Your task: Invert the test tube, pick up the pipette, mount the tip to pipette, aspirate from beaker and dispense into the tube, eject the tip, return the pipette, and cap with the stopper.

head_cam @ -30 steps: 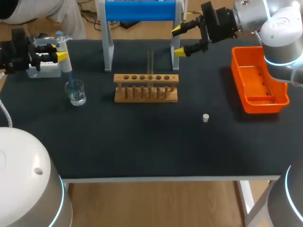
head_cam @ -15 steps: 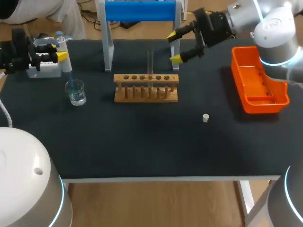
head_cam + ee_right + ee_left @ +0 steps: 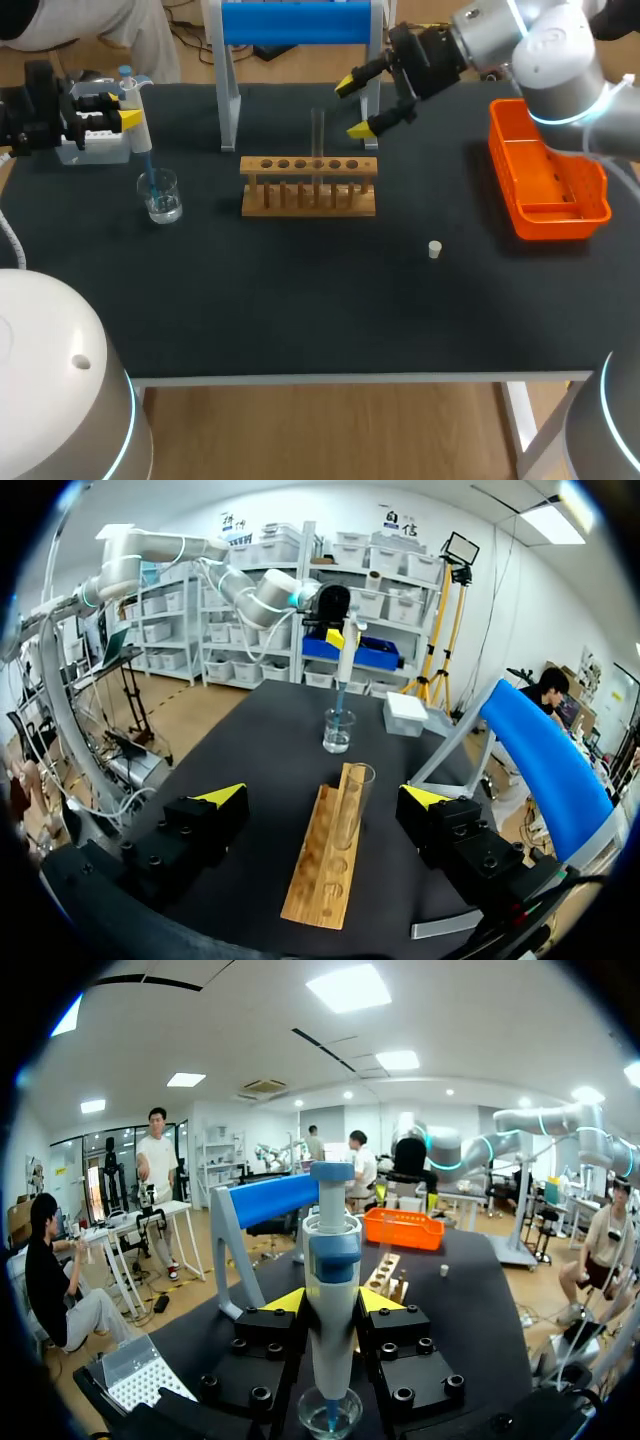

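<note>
A wooden rack (image 3: 308,186) is set on the black table (image 3: 300,310), and all other places are given from it. The test tube (image 3: 317,135) is seen standing upright in one of the rack's holes, slightly right of the rack's middle, with most of its length showing above the wood.

The right gripper (image 3: 352,107) is held above and just behind the rack's right end. Its fingers are spread wide and nothing is touched by them. In the right wrist view the rack and the tube are seen ahead of it, in line with the gap between the two yellow tips and apart from both.

Well to the left of the rack, the left gripper (image 3: 128,110) is closed on the pipette (image 3: 331,1260), which is clamped from two sides between the yellow tips and held upright. The pipette's blue tip (image 3: 149,168) is dipped into the glass beaker (image 3: 161,197), which stands on the table to the rack's left, nearer the rack than the gripper's body. A pale box (image 3: 95,150) is seen close by that gripper, farther from the rack than the beaker.

The stopper (image 3: 434,249) lies on the table in front of the rack and to its right, apart from it. An orange tray (image 3: 556,224) is placed well to the rack's right. A blue-topped stand (image 3: 295,22) is seen behind the rack.
</note>
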